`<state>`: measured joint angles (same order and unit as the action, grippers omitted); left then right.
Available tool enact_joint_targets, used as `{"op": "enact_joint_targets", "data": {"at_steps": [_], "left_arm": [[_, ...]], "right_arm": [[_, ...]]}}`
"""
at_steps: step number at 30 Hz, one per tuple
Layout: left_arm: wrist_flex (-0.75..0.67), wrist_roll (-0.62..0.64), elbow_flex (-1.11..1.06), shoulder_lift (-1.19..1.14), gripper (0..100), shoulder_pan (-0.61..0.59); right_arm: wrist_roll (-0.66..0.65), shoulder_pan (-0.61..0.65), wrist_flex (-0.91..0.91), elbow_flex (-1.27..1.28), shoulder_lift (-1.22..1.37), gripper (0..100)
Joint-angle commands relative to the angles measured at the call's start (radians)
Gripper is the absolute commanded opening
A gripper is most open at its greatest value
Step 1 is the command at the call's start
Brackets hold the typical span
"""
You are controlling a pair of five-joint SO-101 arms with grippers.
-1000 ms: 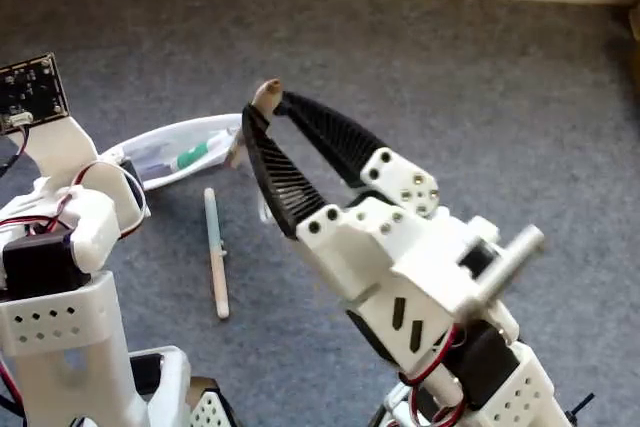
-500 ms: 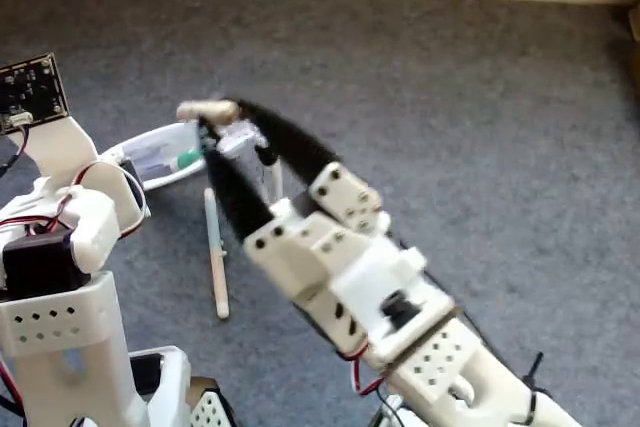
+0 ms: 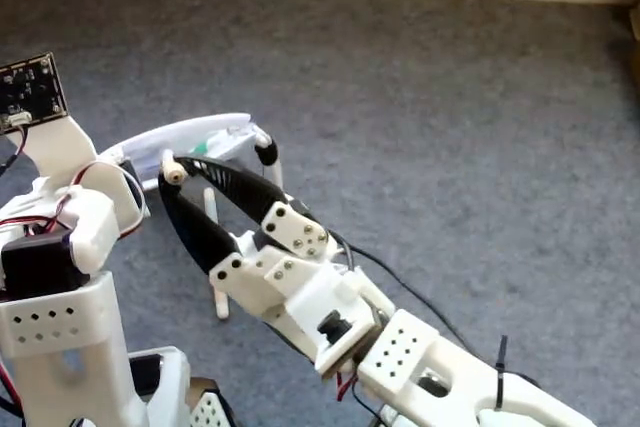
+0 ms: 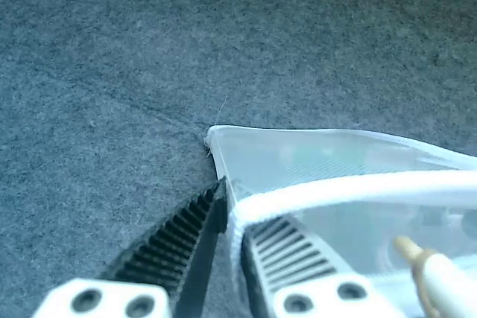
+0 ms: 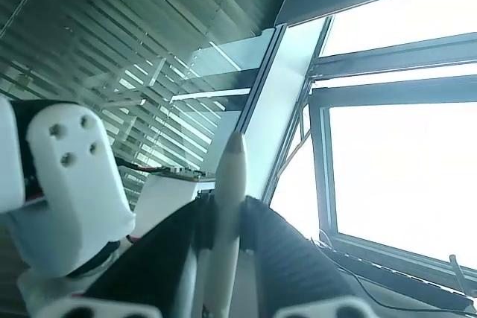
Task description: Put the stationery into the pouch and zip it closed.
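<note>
Pouch (image 4: 313, 158) edge in left fingers (image 4: 171, 242), pen (image 5: 227, 206) gripped

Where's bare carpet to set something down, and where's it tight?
Free: the carpet far and right of the pouch. Crowded: the pouch mouth, where the right pincer with its held pen, the loose pen and the left pincer meet.

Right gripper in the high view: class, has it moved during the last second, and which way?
Yes. The right gripper, shut on the held pen, swung left: from right of the loose pen to across it, nearer the pouch.
</note>
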<state>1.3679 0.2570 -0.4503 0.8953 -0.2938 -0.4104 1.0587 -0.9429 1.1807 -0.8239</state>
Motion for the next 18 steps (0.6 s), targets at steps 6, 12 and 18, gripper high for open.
{"op": "enact_joint_targets", "data": {"at_steps": [6,12,18], "left_arm": [[-0.041,0.008,0.041,0.019,1,0.022],[-0.041,0.008,0.041,0.019,1,0.022],[-0.041,0.008,0.041,0.019,1,0.022]], "right_arm": [[-0.012,-0.042,-0.018,0.024,0.091,0.6],[-0.012,-0.064,-0.018,-0.002,0.205,8.3],[-0.012,-0.062,-0.018,-0.002,0.173,18.9]]}}
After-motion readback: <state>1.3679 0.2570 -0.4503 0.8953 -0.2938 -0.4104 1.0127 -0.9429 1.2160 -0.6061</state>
